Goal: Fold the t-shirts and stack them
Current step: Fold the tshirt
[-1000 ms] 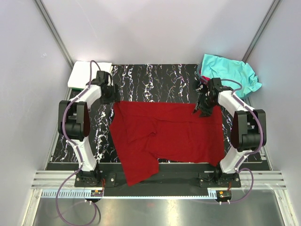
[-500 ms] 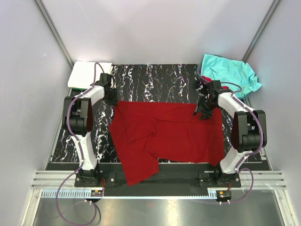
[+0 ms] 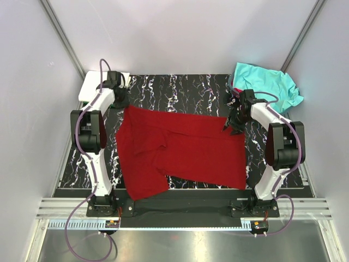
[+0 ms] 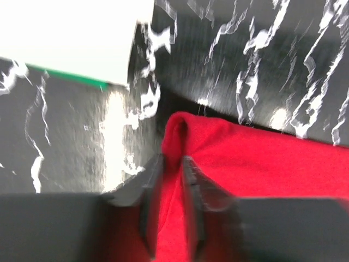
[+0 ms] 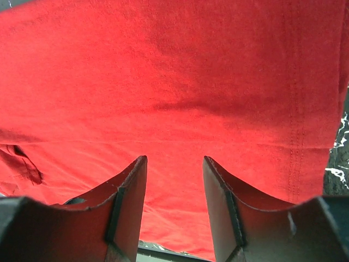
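Moved: the dark red t-shirt [image 3: 180, 147] has slid toward the far-left corner with the left tool [image 4: 172, 161]; less of its sleeve now hangs over the near edge.
Left tool: closed on a raised ridge of the red shirt's far-left corner, near the folded pile.
Right tool [image 5: 174, 161]: jaws apart over the red shirt's far-right corner, no cloth seen between them.
Done: the white t-shirt [image 3: 94, 87] lies folded on the green t-shirt [image 4: 65, 75], far-left.
Left to do: the red shirt is spread out but unfolded; the turquoise t-shirt [image 3: 267, 87] sits crumpled far-right.
Textures: the shirts are matte, limp knit with a stitched hem; the black marbled mat [image 3: 180, 90] is glossy and flat with white veins.
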Motion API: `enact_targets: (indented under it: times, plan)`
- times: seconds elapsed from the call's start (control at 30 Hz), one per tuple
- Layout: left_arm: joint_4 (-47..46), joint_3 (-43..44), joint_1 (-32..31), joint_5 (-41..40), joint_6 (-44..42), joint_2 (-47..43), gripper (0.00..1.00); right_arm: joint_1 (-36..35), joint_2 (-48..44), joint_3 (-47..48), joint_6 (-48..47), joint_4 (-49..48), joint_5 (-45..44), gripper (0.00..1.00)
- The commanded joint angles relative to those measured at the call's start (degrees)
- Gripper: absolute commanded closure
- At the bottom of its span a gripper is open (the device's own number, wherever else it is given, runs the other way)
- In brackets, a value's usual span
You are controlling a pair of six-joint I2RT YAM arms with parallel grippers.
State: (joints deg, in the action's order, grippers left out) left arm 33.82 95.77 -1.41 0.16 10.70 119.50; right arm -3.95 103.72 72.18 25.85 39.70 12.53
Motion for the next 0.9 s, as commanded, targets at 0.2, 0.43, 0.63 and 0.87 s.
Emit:
enact_targets:
  times: [0.2,0.43,0.63,0.87]
  plan:
    - [0.89,-10.73,-1.4,-5.61,5.54,-17.34,0.19,0.17,-5.54,-1.33,0.26,2.31,-1.46,0.47]
    - [3.61,-36.59,-3.68,-1.66,14.52,-43.36,0.3,-4.39,-17.83,-16.35,1.4,2.13,1.09,0.46]
    - [2.93,-54.09,-5.71,4.82,20.5,-59.03,0.36,-12.22,-21.89,-22.6,5.96,-0.5,-0.4,0.46]
    - [1.16,-46.22,-7.55,6.78,15.68,-49.82,0.23,-12.14,-16.98,-17.96,6.67,-2.26,-7.6,0.44]
